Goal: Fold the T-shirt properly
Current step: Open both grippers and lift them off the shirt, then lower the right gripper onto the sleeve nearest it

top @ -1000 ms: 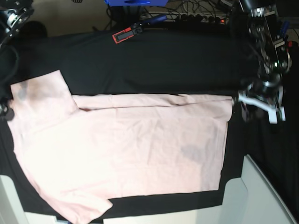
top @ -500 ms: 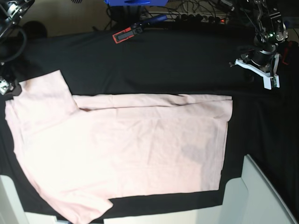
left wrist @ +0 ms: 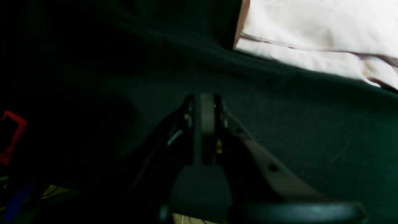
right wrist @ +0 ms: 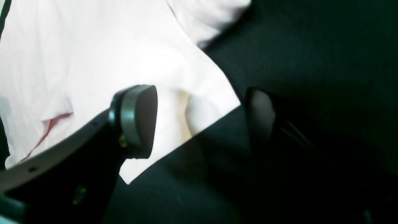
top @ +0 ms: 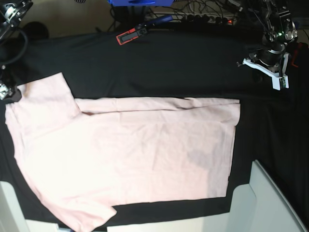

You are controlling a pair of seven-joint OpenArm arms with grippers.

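The pale pink T-shirt (top: 130,154) lies flat on the black table cloth (top: 169,67), plain side up, its far edge folded over and a sleeve pointing to the back left. My left gripper (top: 247,64) hovers at the back right, well away from the shirt's hem corner. In the left wrist view its fingers (left wrist: 205,115) are pressed shut on nothing, with the T-shirt (left wrist: 311,31) lying beyond. My right gripper (top: 5,91) sits at the left edge by the sleeve. In the right wrist view the right gripper (right wrist: 199,121) is open above the T-shirt's (right wrist: 93,62) sleeve corner.
A red and black tool (top: 130,35) lies at the back of the cloth, with a blue object (top: 140,2) and cables (top: 207,19) behind it. White panels stand at the front right (top: 270,203) and front left (top: 9,208).
My left gripper let go of the shirt's right corner, moved to the back right and shut. My right gripper shifted back along the left edge to the sleeve corner.
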